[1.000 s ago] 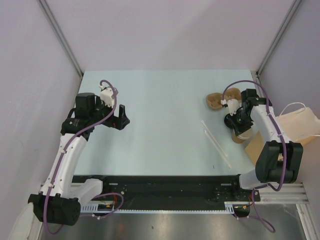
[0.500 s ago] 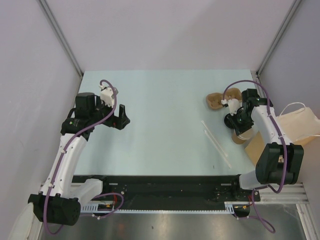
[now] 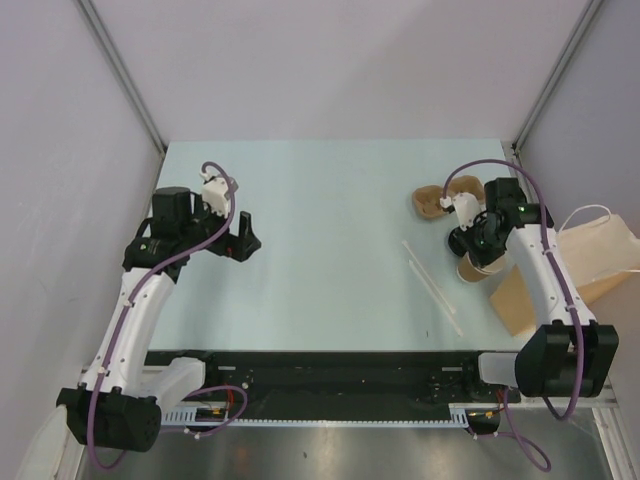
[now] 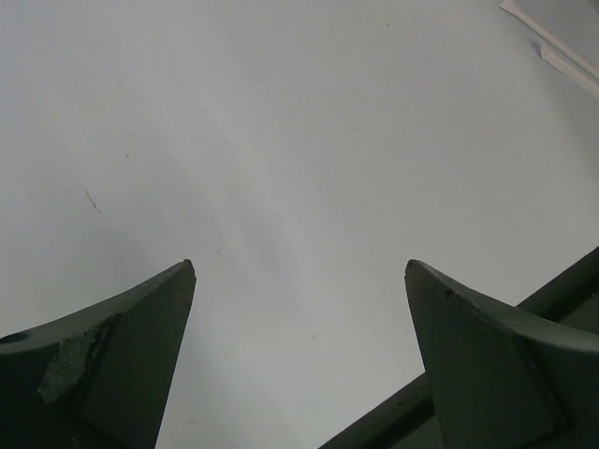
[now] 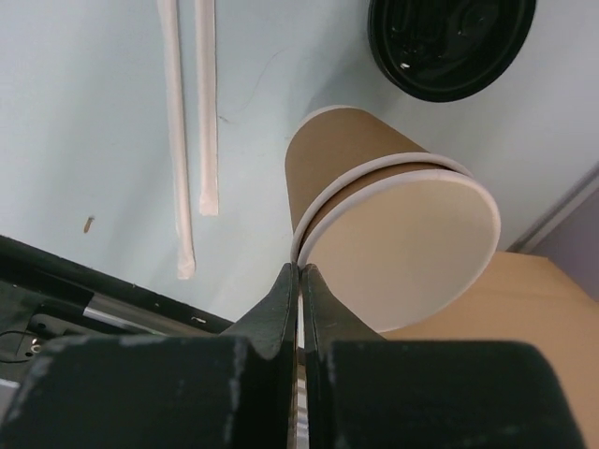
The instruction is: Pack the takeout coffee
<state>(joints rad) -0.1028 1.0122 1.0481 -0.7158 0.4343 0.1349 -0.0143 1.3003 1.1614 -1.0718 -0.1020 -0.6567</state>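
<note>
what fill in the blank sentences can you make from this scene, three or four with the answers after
1. The right gripper is shut on the rim of ____ nested paper cups.
2. The lid lying on the table beyond the cups is ____ in colour.
3. The left gripper is open and holds ____.
4. ____ wrapped straws lie side by side on the table.

Missing words: two; black; nothing; two

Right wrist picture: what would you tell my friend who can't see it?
The right gripper pinches the rim of two nested paper cups. Beyond them, a black lid and two wrapped straws lie on the pale table.
</note>
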